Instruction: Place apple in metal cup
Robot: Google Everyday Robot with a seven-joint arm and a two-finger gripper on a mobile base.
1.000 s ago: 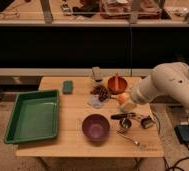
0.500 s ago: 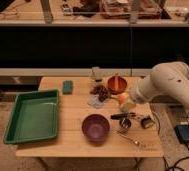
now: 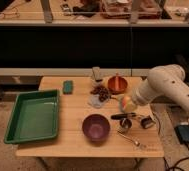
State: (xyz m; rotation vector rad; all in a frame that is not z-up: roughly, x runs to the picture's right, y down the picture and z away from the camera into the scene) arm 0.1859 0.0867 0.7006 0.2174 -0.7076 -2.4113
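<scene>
The apple (image 3: 127, 104) is a small yellow-orange fruit held at the end of my white arm, above the table's right side. My gripper (image 3: 129, 103) is shut on it, and the fruit and arm mostly hide the fingers. The metal cup (image 3: 124, 124) is small and shiny. It stands on the table just below and in front of the apple, and its dark straight handle (image 3: 122, 116) points left. The apple hangs a little above and behind the cup, not in it.
A purple bowl (image 3: 96, 126) sits left of the metal cup. An orange-red bowl (image 3: 116, 84), a pale cup (image 3: 96, 74), a green sponge (image 3: 67, 87) and dark snack pieces (image 3: 102, 92) lie behind. A green tray (image 3: 34, 114) fills the left. A spoon (image 3: 134, 142) and a small object (image 3: 147, 122) lie at the right front.
</scene>
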